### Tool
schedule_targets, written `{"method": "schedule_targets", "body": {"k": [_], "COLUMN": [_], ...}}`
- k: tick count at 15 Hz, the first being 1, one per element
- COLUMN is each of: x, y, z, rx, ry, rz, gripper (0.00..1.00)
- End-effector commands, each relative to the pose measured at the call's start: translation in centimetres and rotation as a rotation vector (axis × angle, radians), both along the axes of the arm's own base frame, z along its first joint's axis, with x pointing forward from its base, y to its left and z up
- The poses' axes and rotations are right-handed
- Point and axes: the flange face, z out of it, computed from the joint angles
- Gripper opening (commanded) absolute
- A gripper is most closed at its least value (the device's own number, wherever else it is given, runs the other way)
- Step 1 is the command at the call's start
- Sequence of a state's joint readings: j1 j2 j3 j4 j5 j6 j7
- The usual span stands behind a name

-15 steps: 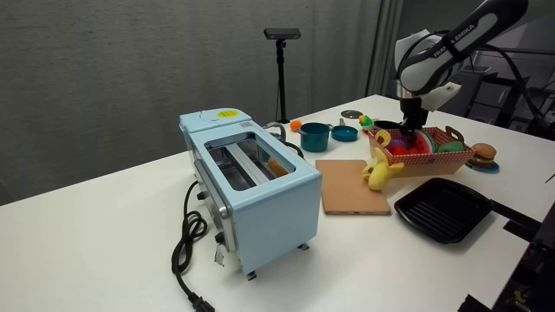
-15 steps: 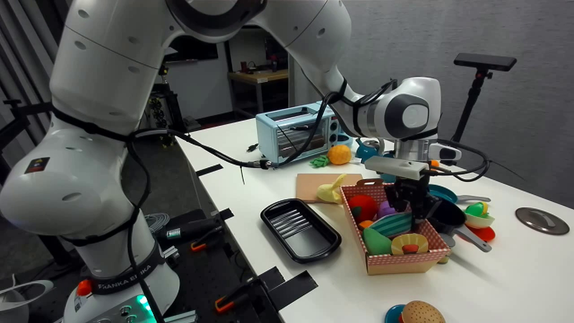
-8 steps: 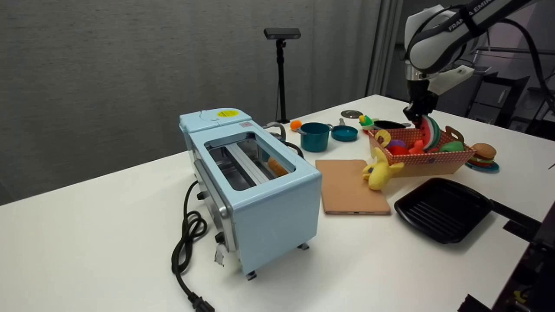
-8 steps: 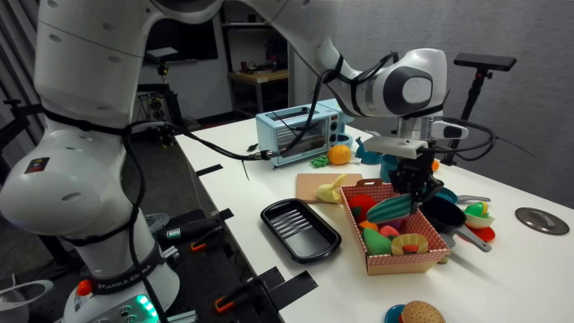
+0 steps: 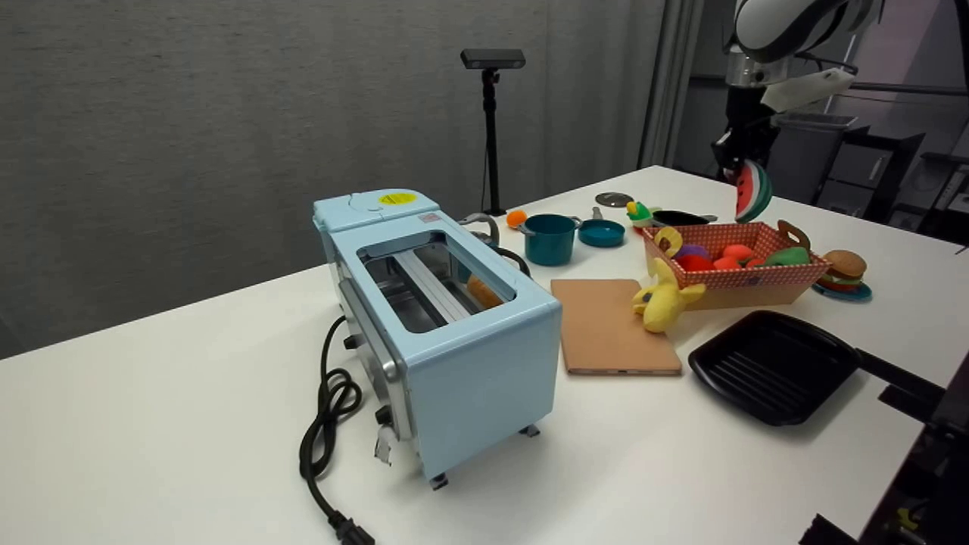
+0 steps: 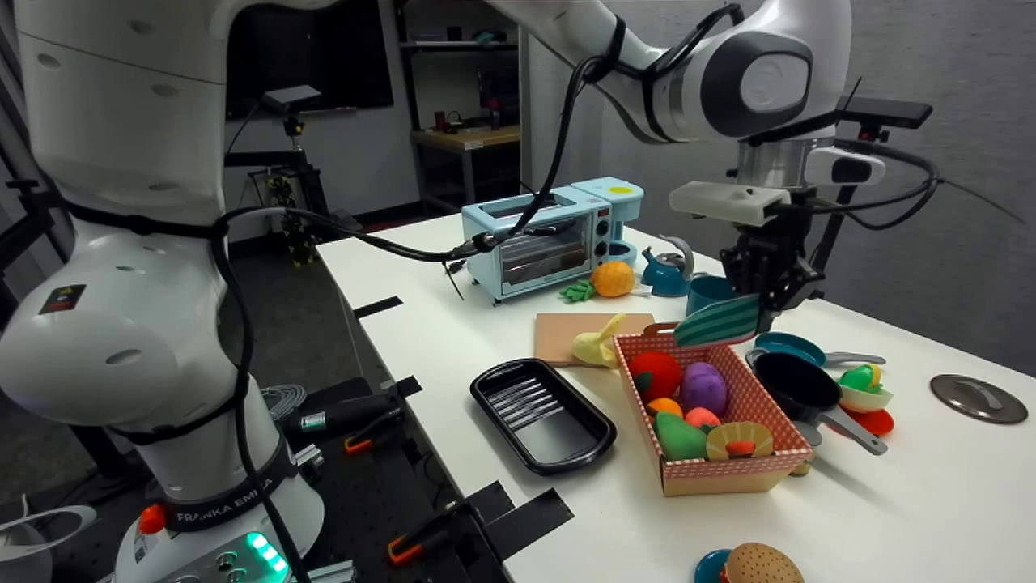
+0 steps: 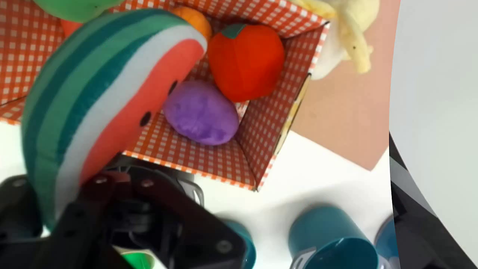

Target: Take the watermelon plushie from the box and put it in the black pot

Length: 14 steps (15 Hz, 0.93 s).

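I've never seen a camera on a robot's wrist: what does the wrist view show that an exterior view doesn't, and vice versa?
Only in the wrist view: the red face of the watermelon plushie; in an exterior view just its striped rind shows. Only in that exterior view: the blue toaster, black tray and toy burger. Both share: the tool gripping the plushie, and the box holding the red plush and purple plush.

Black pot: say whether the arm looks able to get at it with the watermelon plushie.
Likely yes: the black pot stands uncovered beside the box, and the watermelon plushie appears held above the box's rim, with nothing visible blocking the way.
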State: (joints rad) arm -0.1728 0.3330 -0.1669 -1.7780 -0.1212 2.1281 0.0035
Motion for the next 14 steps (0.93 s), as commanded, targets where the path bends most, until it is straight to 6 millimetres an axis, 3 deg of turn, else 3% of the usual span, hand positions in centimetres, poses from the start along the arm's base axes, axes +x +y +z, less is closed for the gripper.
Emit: {"method": "schedule_targets", "body": {"k": [1,7,14], "x": [1.6,5.2,9.0], "y": [-1.2,-3.2,-5.3], "z": [3.2,5.2,3.9], "rx": [0.032,0.027,0.009], "ry": [-0.029,-0.059,-0.056], "rz": [-0.023,-0.041,-0.052], "gripper": [0.03,0.03,0.03]}}
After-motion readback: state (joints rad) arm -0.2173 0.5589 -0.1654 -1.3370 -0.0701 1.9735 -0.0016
